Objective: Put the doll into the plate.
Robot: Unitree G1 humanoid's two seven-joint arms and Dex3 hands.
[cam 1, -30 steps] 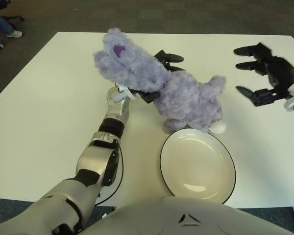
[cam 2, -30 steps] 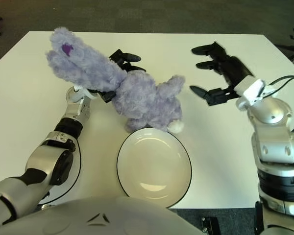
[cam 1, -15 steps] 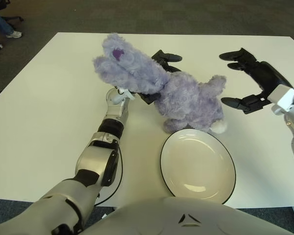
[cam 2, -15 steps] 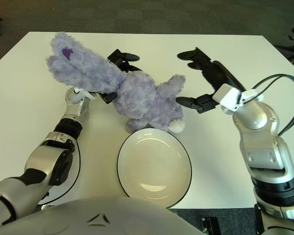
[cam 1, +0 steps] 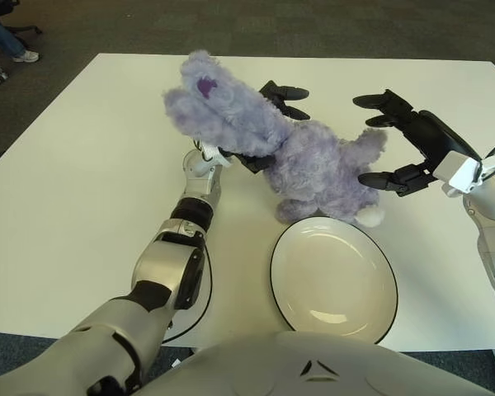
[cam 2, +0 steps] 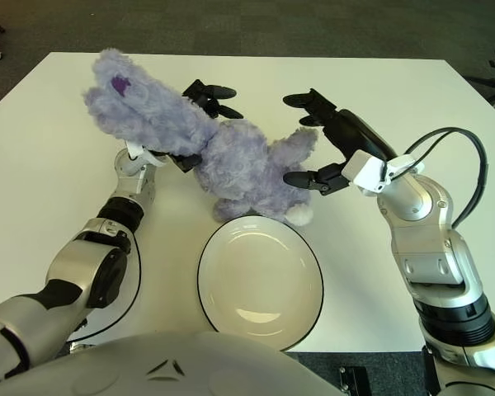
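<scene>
A fluffy purple doll (cam 1: 313, 169) stands on the white table just behind a white plate with a black rim (cam 1: 271, 268). Its head is raised up and to the left. My left hand (cam 1: 268, 128) is shut on the doll around its neck, with black fingers (cam 1: 285, 91) showing behind the head. My right hand (cam 1: 371, 140) is open at the doll's right end. Its spread fingers (cam 1: 378, 101) bracket the doll's raised rear limb without closing on it.
The plate sits near the table's front edge (cam 1: 445, 338), with bare table (cam 1: 82, 165) on the left. A black cable (cam 1: 205, 301) loops beside my left forearm. A person's shoe (cam 1: 23, 57) shows on the carpet at the far left.
My right hand has swung in from the right and now brackets the doll's rear end. The doll and my left hand have shifted slightly to the right.
</scene>
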